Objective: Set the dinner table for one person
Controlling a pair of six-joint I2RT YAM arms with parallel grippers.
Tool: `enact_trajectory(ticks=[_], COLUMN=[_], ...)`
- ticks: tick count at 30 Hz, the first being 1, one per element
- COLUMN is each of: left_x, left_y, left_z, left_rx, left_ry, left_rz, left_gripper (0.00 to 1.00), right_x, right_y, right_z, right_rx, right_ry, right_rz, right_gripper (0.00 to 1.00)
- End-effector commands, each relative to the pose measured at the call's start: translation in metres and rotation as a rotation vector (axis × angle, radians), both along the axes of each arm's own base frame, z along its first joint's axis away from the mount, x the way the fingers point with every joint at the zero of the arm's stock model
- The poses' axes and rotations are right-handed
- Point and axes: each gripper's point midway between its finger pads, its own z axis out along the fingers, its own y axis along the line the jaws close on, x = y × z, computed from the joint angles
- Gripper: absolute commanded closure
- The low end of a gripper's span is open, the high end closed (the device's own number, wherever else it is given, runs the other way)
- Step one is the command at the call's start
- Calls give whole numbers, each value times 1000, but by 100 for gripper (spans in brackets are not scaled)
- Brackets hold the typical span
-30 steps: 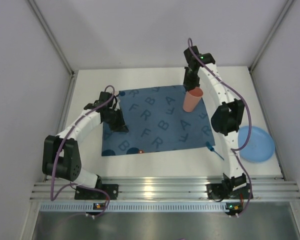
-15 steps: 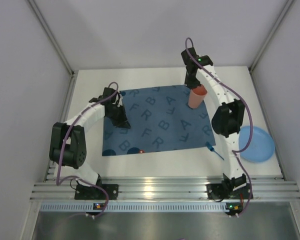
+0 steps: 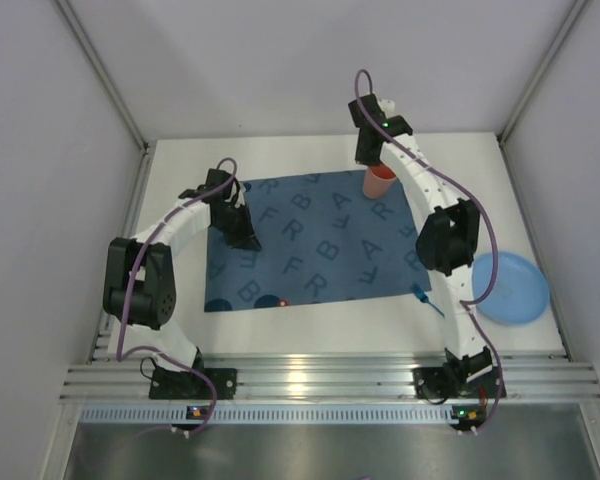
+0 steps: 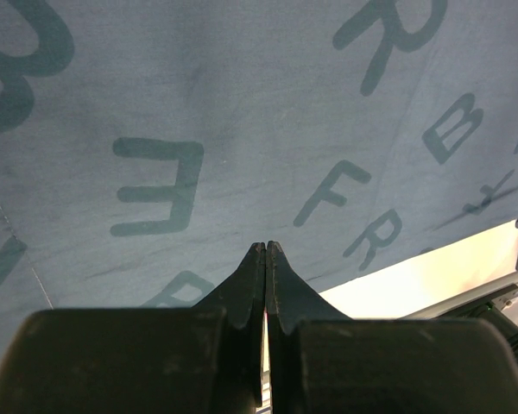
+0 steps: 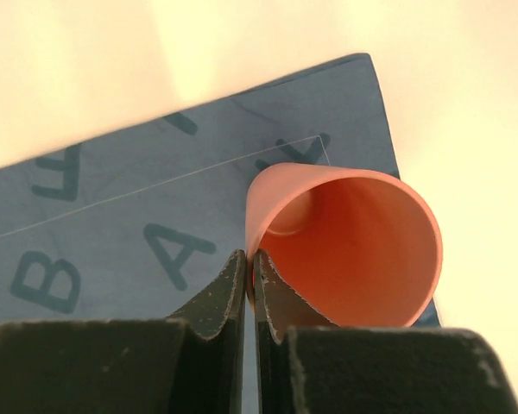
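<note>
At the far right corner of the placemat [image 3: 310,240], the right hand [image 5: 249,255], clamped on the rim of the cup [image 5: 363,250], has just carried it to its spot, while the left hand [image 4: 266,247] is closed and empty.

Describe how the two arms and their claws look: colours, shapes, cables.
The left arm and right arm have white links with bulky black joints, and a purple cable loops along each. A small green light glows near the right wrist. The left claw and right claw are matte black, each with two flat fingers tapering to thin tips.
</note>
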Motion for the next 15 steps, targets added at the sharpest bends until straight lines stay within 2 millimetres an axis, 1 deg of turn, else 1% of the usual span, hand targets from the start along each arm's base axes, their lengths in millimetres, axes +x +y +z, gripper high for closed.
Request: enact_trajectory(ticks=[1,2,3,4,5,8,9,11,12,14,15], left_x=[11,11,11,11,11,10,9,8,7,7,5], left_y=[1,1,0,0,0,-1,-1,-2,-2,-2,-3], left_z=[8,8,7,7,7,9,8,9,9,9,9], left_rx=[-13,-15,-17,-21,-23,-26,-28,-35,-38,-40,-45], left_ry=[-38,-36,-33,-33,-35,-38,-35,-37,-37,-39,-38], left_rz=[-12,-13,-16,-19,-21,-27,-28,-33,-34,-38,-40], left_gripper=[100,100,100,100,100,100,100,100,100,100,100], right_x=[7,8,9,9,9,10,11,13,13,13,12], right_y=[8,10,13,15,15,19,19,19,17,14,10], right_z=[-17,-18,-20,-20,-20,-14,-8,4,23,45,57], right_rx=[-10,-9,-2,1,2,11,14,17,23,25,22], right_ry=[6,8,13,14,14,3,-10,-34,-72,-118,-145], right_rz=[26,36,48,55,59,76,76,82,74,67,57], right_gripper=[97,95,86,81,67,54,49,46,41,35,20])
